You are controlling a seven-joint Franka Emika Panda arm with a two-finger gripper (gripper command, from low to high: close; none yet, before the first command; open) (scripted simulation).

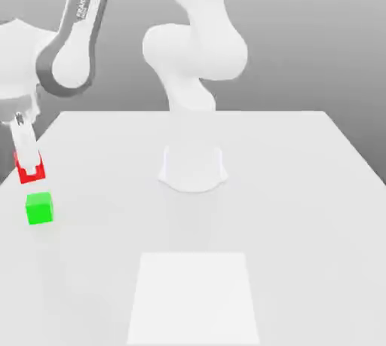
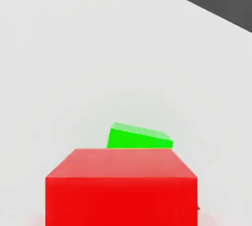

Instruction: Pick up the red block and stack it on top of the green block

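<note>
From my console the white table (image 1: 301,209) takes up most of the exterior view, running from mid-frame down to the bottom edge. A paler square patch (image 1: 194,297) lies on it at bottom centre. The Franka arm (image 1: 194,50) rises from its round base (image 1: 193,169) in the middle of the frame, and its grey-jointed upper link (image 1: 75,35) crosses the upper left corner.

At the left edge of the exterior view I see the gripper (image 1: 29,162) pointing down, its 2 white fingers (image 1: 22,145) clamped on either side of the red block (image 1: 31,173). So the tool is grasping the red block; whether the cube rests on the table or is lifted off it I cannot tell.

The green block (image 1: 39,209) sits on the table just below the red one in that frame, slightly toward the right, with a thin strip of table showing between them.

In the hand view the red block (image 2: 121,188) covers the lower centre, and the green block (image 2: 139,138) peeks out just above its top edge, with table (image 2: 74,48) around them.
</note>
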